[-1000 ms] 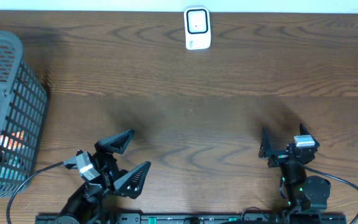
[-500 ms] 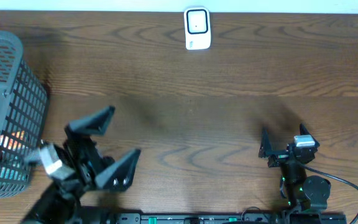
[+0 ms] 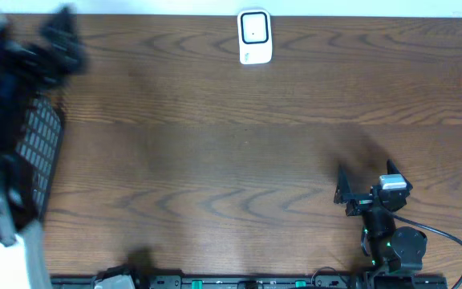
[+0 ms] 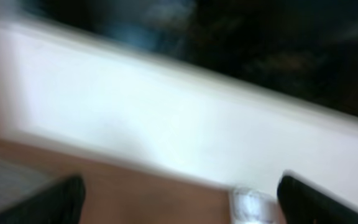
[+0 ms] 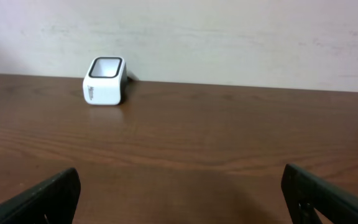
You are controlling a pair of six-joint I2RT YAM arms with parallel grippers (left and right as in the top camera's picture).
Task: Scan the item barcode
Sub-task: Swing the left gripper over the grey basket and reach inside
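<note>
The left gripper point(image 4: 188, 202) swings from mid-table to the basket point(image 3: 42, 148), jaws wide, empty. The right gripper point(image 5: 179, 199) rests wide. Next, probably: grasp an item.

Overhead looks down; low right wrist shares the scanner point(image 5: 105, 81)

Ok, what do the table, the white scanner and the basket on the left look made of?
Table: wood or wood-look laminate, dark brown with a low sheen; grain lines run across it.
Scanner: likely moulded plastic, a smooth white shell with rounded corners and a pale, dark-rimmed window.
Basket: probably plastic, a dark grey open grid; only partly in view, so less sure.
</note>
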